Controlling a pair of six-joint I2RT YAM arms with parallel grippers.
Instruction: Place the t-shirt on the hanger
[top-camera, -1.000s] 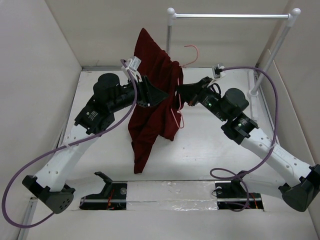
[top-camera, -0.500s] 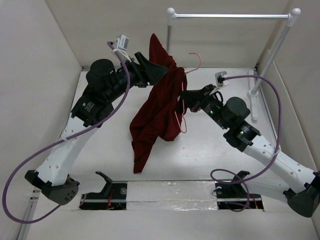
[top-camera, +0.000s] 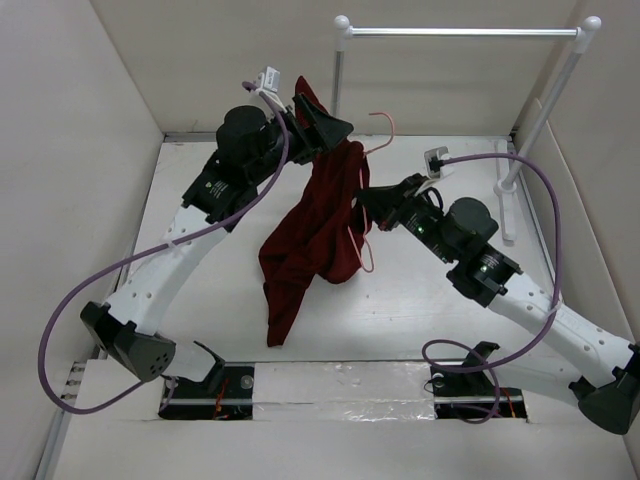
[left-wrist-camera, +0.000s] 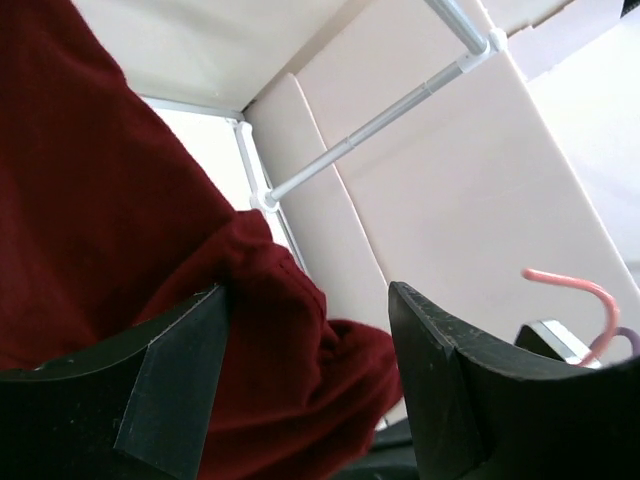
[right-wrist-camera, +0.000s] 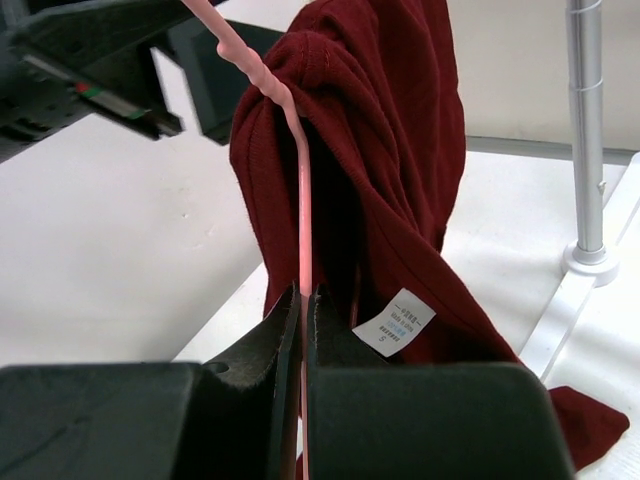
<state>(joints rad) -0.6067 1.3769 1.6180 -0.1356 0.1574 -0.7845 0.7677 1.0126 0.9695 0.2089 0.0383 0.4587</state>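
Cloth fills much of the left side of my left wrist feed. From above, the t-shirt (top-camera: 320, 225) hangs from up by the left end effector (top-camera: 335, 125), high near the back wall. It trails down in a long fold until its lower end lies on the worktop (top-camera: 420, 300). The left fingers (left-wrist-camera: 180, 370) stand wide apart; maroon cloth is bunched between them and rests against the one on the left of that view, but I see no pinch on it.

On the other side, the right end effector (right-wrist-camera: 304, 295) is closed tight on the hanger (right-wrist-camera: 303, 220), with pink wire running straight up out of the jaws. Higher up, that wire bends off to the upper left, and a fold of the shirt sits right against it. A small white neck tag (right-wrist-camera: 398, 322) dangles just beside the jaws. In the overhead view the hook (top-camera: 391, 126) pokes out to the right of the shirt, clear of the rack (top-camera: 460, 32) — that bar is well apart from it, up at the back.
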